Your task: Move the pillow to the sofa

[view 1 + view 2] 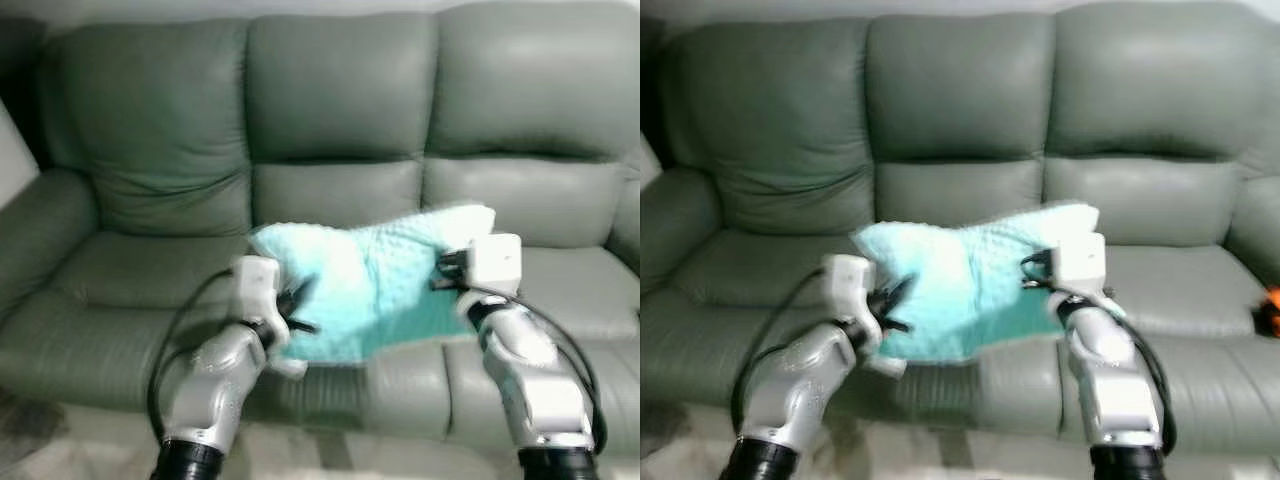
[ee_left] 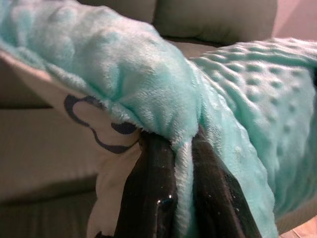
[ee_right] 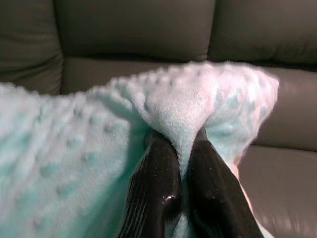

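Both fingers [image 2: 148, 198] pinching teal pillow [image 1: 370, 285] edges, above sofa [image 1: 340, 120] seat

Count: one teal pillow [image 1: 375, 285], one green sofa [image 1: 340, 110] with three seats, and my two grippers, left gripper [image 1: 297, 312] and right gripper [image 1: 442, 272].

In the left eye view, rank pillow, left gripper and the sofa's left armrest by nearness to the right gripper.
1. Pillow: pinched in the right gripper.
2. Left gripper: on the pillow's opposite edge.
3. Sofa's left armrest: far left.
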Controlling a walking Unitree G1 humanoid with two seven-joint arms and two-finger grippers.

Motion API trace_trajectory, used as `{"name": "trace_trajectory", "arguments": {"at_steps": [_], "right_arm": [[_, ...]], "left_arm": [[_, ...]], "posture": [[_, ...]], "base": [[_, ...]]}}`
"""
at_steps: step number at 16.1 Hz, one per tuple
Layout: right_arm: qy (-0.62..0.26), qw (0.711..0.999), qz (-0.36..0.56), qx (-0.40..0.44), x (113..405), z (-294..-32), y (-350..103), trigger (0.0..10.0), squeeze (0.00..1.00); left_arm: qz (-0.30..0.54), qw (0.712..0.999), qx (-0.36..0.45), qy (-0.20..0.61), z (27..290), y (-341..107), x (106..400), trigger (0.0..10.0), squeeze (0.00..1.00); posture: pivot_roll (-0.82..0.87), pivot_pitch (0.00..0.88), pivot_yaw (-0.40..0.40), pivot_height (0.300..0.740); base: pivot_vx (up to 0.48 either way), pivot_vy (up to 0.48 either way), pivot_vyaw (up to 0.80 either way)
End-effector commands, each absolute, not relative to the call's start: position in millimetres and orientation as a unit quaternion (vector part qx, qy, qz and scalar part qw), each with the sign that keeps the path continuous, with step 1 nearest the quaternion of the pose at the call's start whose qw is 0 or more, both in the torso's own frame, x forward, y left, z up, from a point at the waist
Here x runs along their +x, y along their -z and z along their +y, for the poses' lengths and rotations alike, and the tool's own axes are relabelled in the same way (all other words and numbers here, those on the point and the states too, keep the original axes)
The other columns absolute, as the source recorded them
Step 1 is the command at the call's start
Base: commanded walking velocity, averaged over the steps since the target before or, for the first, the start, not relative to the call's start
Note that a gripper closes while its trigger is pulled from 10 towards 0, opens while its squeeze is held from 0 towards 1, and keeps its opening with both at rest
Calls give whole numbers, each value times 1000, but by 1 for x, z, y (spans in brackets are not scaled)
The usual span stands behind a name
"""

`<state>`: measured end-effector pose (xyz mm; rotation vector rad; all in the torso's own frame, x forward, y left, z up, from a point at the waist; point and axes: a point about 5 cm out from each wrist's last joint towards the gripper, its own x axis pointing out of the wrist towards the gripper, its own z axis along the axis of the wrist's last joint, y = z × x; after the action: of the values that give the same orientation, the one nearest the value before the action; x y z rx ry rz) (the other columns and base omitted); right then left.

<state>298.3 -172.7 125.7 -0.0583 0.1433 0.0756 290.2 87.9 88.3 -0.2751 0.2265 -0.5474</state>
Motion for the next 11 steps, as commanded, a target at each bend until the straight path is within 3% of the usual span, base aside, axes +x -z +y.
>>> {"name": "trace_trajectory", "arguments": {"at_steps": [1, 3, 7, 11], "right_arm": [[-59, 997, 45, -25, 301, -159, -138, 10000, 0], [-59, 997, 46, -25, 301, -159, -137, 10000, 0], [-58, 997, 51, -25, 300, -159, -136, 10000, 0], [-56, 997, 56, -26, 301, -158, -134, 10000, 0]], "left_arm": [[104, 951, -125, 261, 97, -92, 293, 10000, 0], [107, 952, -122, 261, 97, -92, 292, 10000, 0], [111, 951, -122, 263, 96, -90, 292, 10000, 0], [115, 951, -119, 262, 96, -89, 291, 10000, 0]], "posture": [[-222, 0, 39, 740], [-222, 0, 39, 740], [-219, 0, 38, 740], [-219, 0, 38, 740]], "base": [[458, 0, 0], [354, 0, 0], [0, 0, 0], [0, 0, -739]]}}
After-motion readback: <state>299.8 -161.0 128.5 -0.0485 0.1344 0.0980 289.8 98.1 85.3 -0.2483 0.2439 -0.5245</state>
